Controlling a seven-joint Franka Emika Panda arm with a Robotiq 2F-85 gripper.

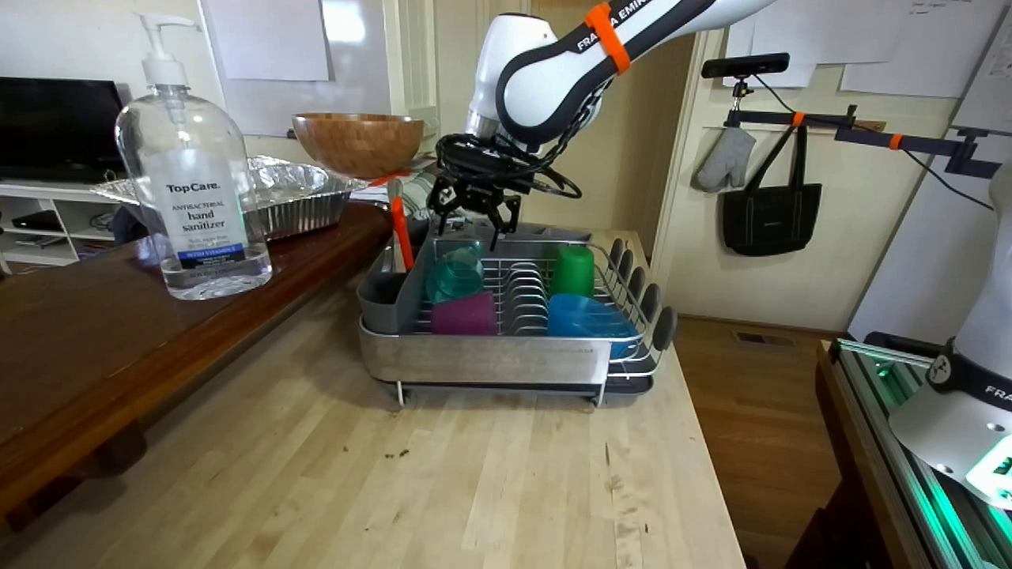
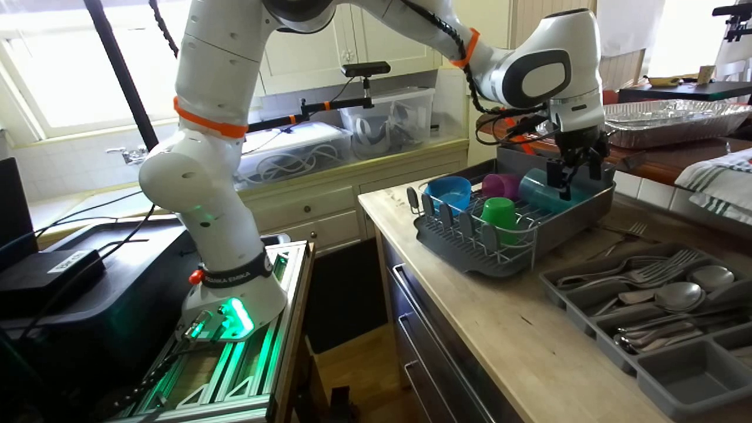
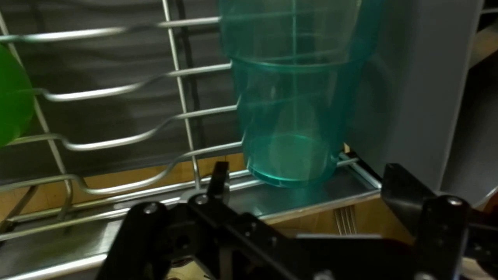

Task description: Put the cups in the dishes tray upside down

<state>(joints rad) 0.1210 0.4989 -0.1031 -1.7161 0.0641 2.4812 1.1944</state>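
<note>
In an exterior view, take the middle of the dishes tray [image 1: 486,359] as the centre of the dial, 12 at the top. Between 9 and 10 o'clock, a clear pump bottle [image 1: 196,197] stands upright on a dark brown ledge [image 1: 182,336]. At 10 o'clock on the same ledge sits a foil tray [image 1: 304,213]; between 10 and 11 is a wooden bowl [image 1: 360,146], its support hidden. Inside the dishes tray, the teal cup [image 1: 456,275] lies on its side at 10 o'clock and the purple cup [image 1: 464,314] on its side at 8. The gripper [image 1: 468,239] hangs just above the teal cup at 11 o'clock, jaws spread wide and holding nothing; in the wrist view its fingertips [image 3: 220,174] frame that cup's base at 9 and 3 o'clock, gaps showing on both sides. At 2 o'clock inside the dishes tray, the green cup [image 1: 573,271] stands upside down. At 4 o'clock the blue vessel [image 1: 587,318] rests tilted. Beyond, a grey oven mitt [image 1: 725,160] hangs at 2 o'clock, a black bag [image 1: 772,219] between 2 and 3.
</note>
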